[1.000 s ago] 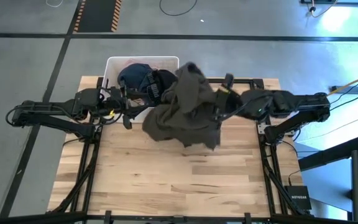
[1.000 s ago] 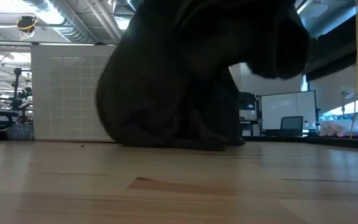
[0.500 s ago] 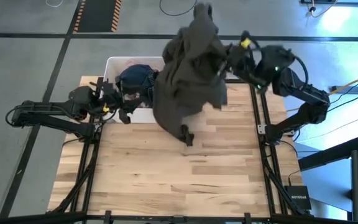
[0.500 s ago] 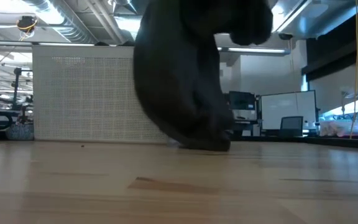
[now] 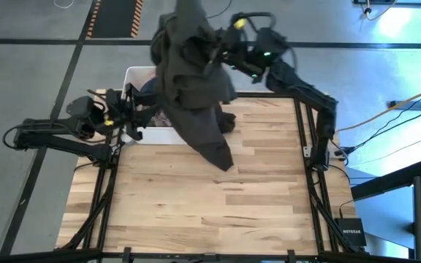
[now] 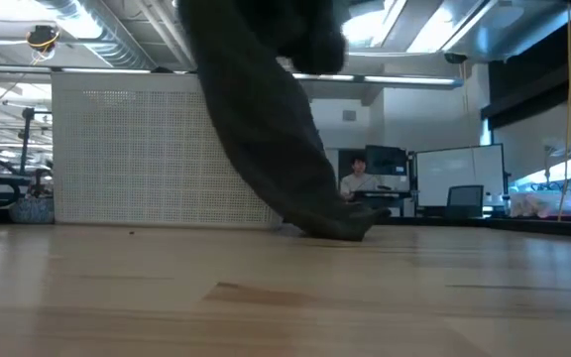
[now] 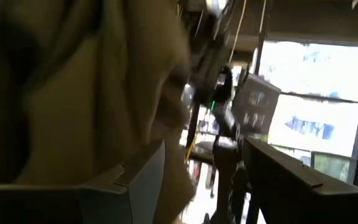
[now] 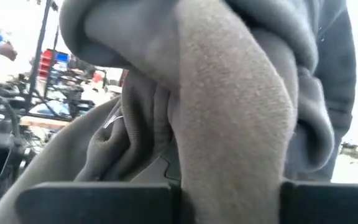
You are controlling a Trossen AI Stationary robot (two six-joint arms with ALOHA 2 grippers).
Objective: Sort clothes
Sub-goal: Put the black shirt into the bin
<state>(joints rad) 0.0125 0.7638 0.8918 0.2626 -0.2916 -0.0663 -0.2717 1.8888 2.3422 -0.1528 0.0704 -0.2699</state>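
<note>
The large dark olive-grey garment [image 5: 192, 80] hangs from my right gripper [image 5: 212, 50], which is raised high over the table's far edge and shut on it. In the low view the garment [image 6: 266, 129] slants down to the table. The white tub [image 5: 132, 73] stands at the far left with a navy blue garment [image 5: 147, 89] inside; some greyish-pink cloth also shows. My left gripper [image 5: 135, 115] is open and empty at the tub's near left side. My right gripper holds a thick bunch of the olive-grey garment's upper part [image 8: 229, 162] between its two fingers, several layers gathered. The garment hangs below the gripper in loose folds. Its lower end [image 6: 335, 226] rests on the table; it also shows in the high view [image 5: 221, 155].
The bare wooden table top [image 5: 210, 212] stretches from the garment to the near edge. The tub's perforated wall [image 6: 127, 159] rises at the far left in the low view. A person [image 6: 357, 177] sits at a desk in the room behind.
My right gripper has risen and gone toward the far edge and the left, over the tub, with the olive-grey garment. The garment has been drawn up from a heap on the table into a long hanging shape, only its lower end still down. My left gripper has risen.
</note>
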